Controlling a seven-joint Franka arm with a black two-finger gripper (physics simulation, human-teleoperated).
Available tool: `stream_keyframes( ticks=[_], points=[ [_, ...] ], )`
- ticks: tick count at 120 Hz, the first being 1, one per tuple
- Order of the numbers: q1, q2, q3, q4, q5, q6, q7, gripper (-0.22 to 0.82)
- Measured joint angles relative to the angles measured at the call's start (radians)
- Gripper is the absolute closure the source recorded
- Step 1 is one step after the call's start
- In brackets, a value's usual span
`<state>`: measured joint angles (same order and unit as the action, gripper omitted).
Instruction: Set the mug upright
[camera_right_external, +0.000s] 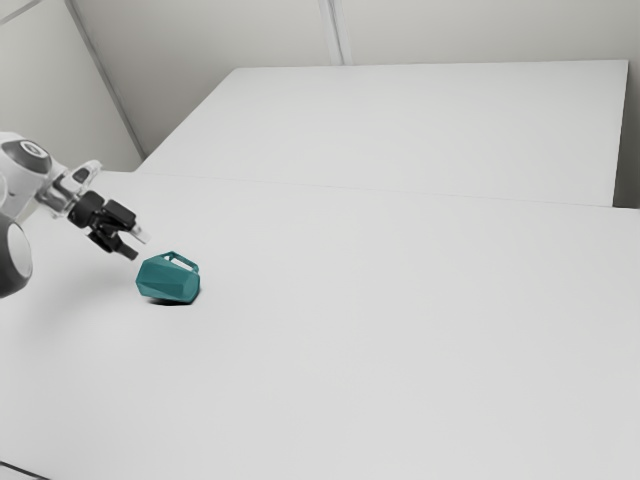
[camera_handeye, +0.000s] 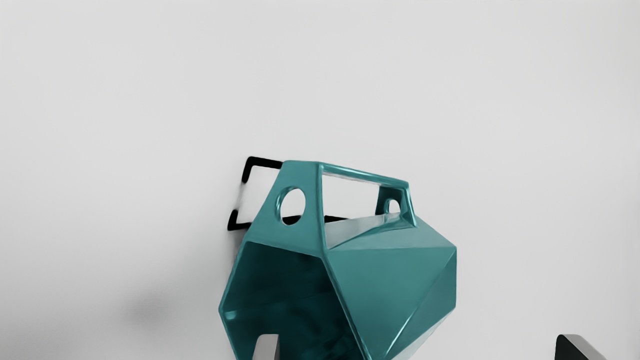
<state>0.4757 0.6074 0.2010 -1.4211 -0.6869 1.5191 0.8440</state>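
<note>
In the exterior view my gripper (camera_right_external: 140, 246) hangs just above and to the exterior view's left of the teal faceted mug (camera_right_external: 168, 280), which lies on its side on the white table with its handle up. In the wrist view my gripper (camera_handeye: 417, 346) is open, its two fingertips far apart. One fingertip overlaps the dark mouth of the mug (camera_handeye: 395, 275); the other is out past the mug's far end. Whether any fingertip touches the mug, I cannot tell.
The white table (camera_right_external: 400, 330) spreads out around the mug. Beyond it in the exterior view stands a large pale panel (camera_right_external: 400, 130). A dark shadow of the handle falls beside the mug.
</note>
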Motion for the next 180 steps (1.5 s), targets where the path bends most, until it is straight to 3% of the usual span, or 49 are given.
stream_keyframes(
  ticks=[49,79,103,120,140,180],
  points=[
    [0.0,0.025,-0.003,-0.094,-0.104,-0.017,0.107,0.01],
    [0.007,0.017,-0.002,-0.107,-0.121,-0.051,0.142,0.51],
    [0.003,0.006,-0.002,-0.107,-0.127,-0.068,0.162,0.7],
    [0.002,-0.015,-0.002,-0.112,-0.139,-0.073,0.172,0.74],
    [-0.017,-0.11,0.001,-0.155,-0.139,-0.073,0.183,0.76],
    [-0.245,-0.28,0.01,-0.17,0.136,0.062,0.115,0.77]
  ],
)
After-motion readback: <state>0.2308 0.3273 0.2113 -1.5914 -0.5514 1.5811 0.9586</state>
